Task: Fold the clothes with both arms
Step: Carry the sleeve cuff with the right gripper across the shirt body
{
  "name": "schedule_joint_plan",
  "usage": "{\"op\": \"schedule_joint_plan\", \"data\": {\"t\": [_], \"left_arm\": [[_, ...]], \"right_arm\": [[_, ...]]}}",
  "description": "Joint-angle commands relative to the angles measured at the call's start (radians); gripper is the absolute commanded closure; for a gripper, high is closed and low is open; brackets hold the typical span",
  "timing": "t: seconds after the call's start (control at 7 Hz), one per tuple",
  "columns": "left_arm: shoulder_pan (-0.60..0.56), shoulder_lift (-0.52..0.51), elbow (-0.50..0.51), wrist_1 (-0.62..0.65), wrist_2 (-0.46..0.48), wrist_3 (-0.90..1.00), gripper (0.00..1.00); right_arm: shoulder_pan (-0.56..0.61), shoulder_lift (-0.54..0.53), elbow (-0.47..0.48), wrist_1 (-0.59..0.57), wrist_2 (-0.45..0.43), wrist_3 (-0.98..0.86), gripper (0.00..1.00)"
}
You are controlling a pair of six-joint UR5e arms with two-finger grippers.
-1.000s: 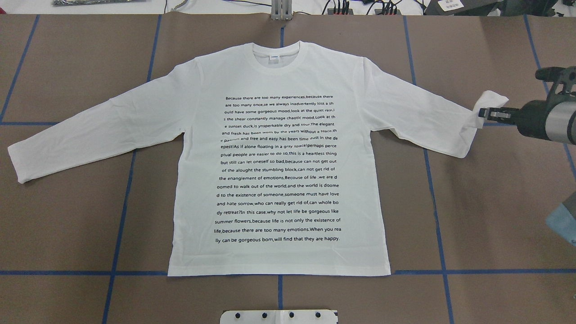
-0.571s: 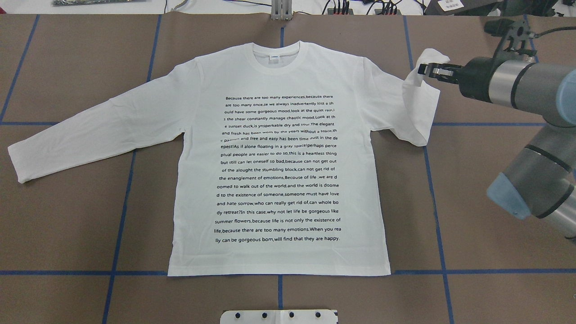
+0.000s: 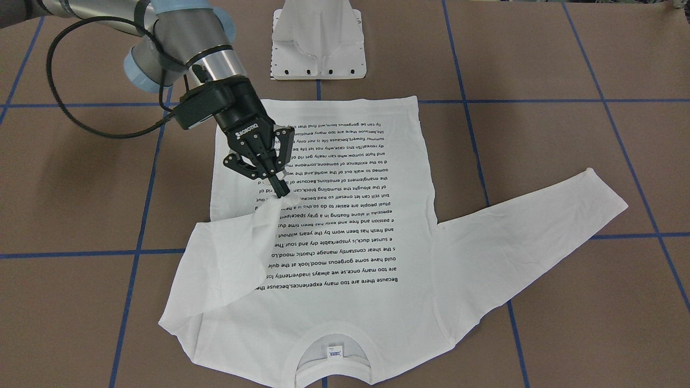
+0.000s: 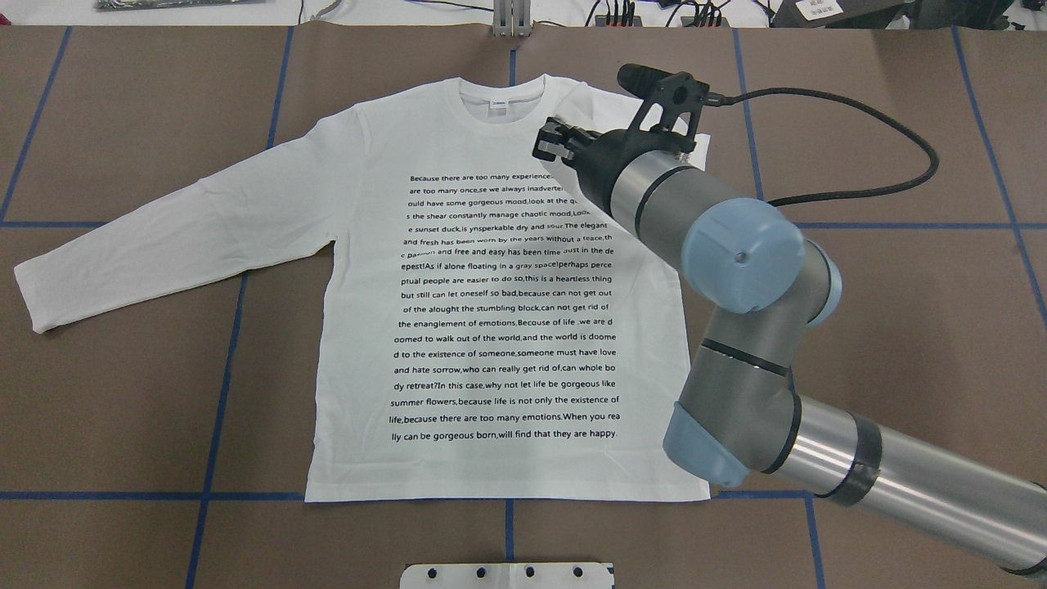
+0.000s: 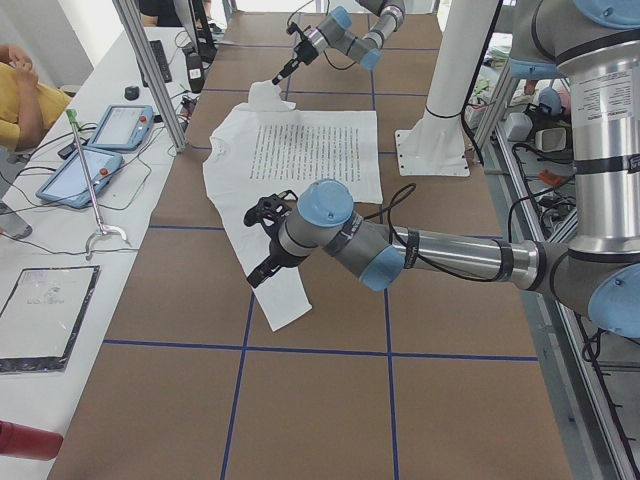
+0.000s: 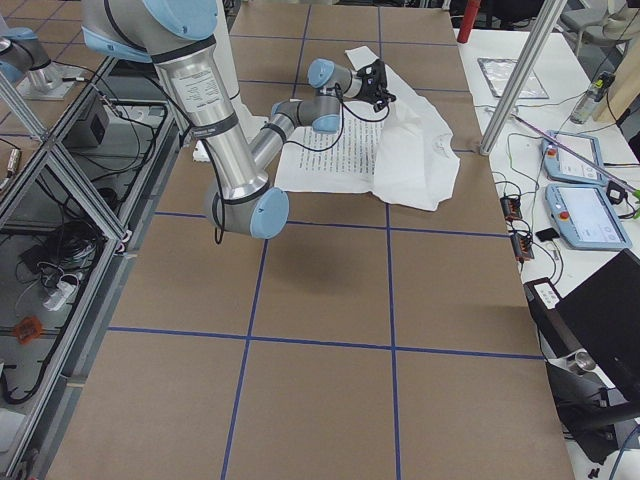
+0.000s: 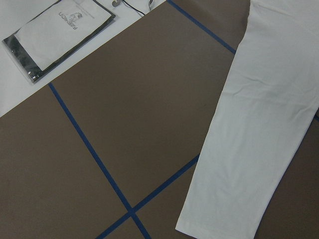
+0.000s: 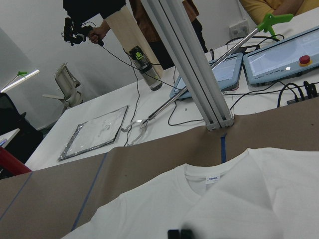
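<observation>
The white long-sleeved shirt (image 4: 491, 327) lies flat, text side up, collar (image 4: 501, 102) at the far edge. My right gripper (image 3: 281, 193) is shut on the cuff of the right sleeve (image 3: 237, 258), holding it raised over the printed chest. From overhead the right gripper (image 4: 546, 146) hovers near the collar and the arm hides most of that sleeve. The left sleeve (image 4: 164, 245) stretches out flat. My left gripper (image 5: 256, 278) hangs above that sleeve; I cannot tell whether it is open or closed. The left wrist view shows the sleeve (image 7: 259, 139) and no fingers.
The white pedestal base (image 3: 319, 43) stands at the robot's edge just past the shirt's hem. A metal post (image 4: 511, 16) rises at the far edge behind the collar. Control tablets (image 5: 95, 150) and cables lie on the side bench, where a person (image 5: 20, 80) sits.
The right gripper has carried the right cuff leftwards from beyond the shoulder to over the chest, so the sleeve now lies folded across the shirt body. The shirt body and left sleeve have not moved.
</observation>
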Motion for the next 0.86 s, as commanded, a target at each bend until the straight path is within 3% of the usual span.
{"op": "schedule_joint_plan", "data": {"t": [0.0, 0.29, 0.71], "left_arm": [[-0.002, 0.001, 0.001, -0.001, 0.0, 0.0, 0.0], [-0.005, 0.002, 0.002, -0.001, 0.0, 0.0, 0.0], [-0.005, 0.001, 0.004, 0.0, 0.0, 0.0, 0.0]], "right_arm": [[-0.105, 0.14, -0.182, -0.026, -0.145, 0.012, 1.0], [-0.149, 0.244, -0.302, -0.026, -0.181, 0.014, 1.0], [-0.17, 0.312, -0.397, -0.026, -0.181, 0.018, 1.0]]}}
